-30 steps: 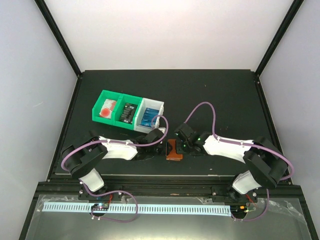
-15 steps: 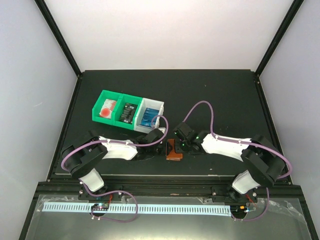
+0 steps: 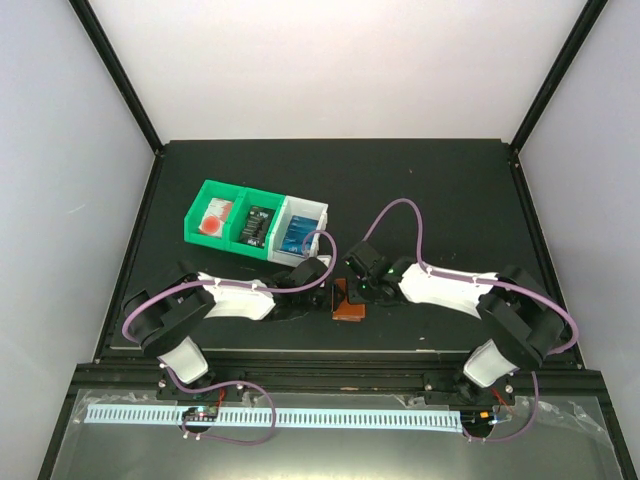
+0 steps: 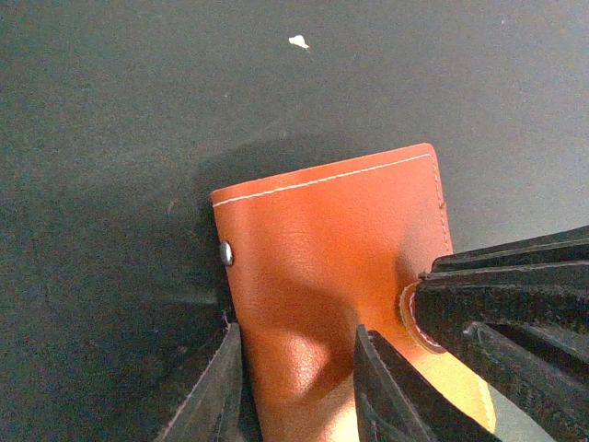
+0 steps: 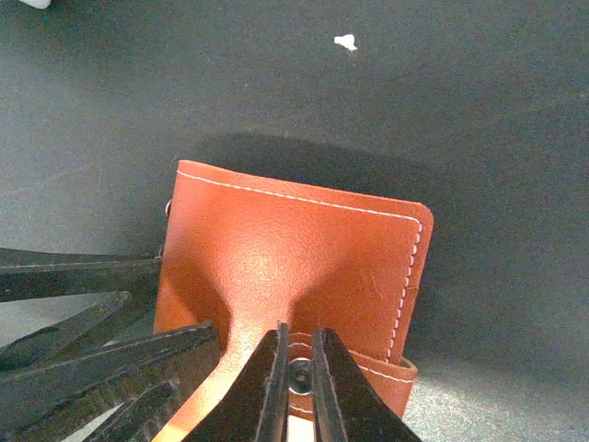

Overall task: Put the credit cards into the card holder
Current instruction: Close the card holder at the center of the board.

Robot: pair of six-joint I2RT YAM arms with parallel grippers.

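Note:
The card holder (image 3: 348,303), orange-brown leather with white stitching, lies near the table's front edge between my two grippers. My left gripper (image 4: 299,333) has its jaws part-way apart, closed on the holder's left part (image 4: 331,239): one finger is at its edge and the other on its face. My right gripper (image 5: 296,343) is nearly shut on the holder's snap tab (image 5: 377,368), with the metal stud between its tips. The credit cards lie in the bins: a red and white card (image 3: 213,217), a black card (image 3: 257,226) and a blue card (image 3: 296,233).
Two green bins (image 3: 232,197) and a white bin (image 3: 310,209) stand in a row at the back left. Both arms meet low over the front middle, with the right arm's purple cable (image 3: 395,208) arching above. A small white speck (image 4: 298,40) lies beyond the holder.
My right arm has crept left toward the holder and its jaws have narrowed slightly on the tab. The left arm has not moved.

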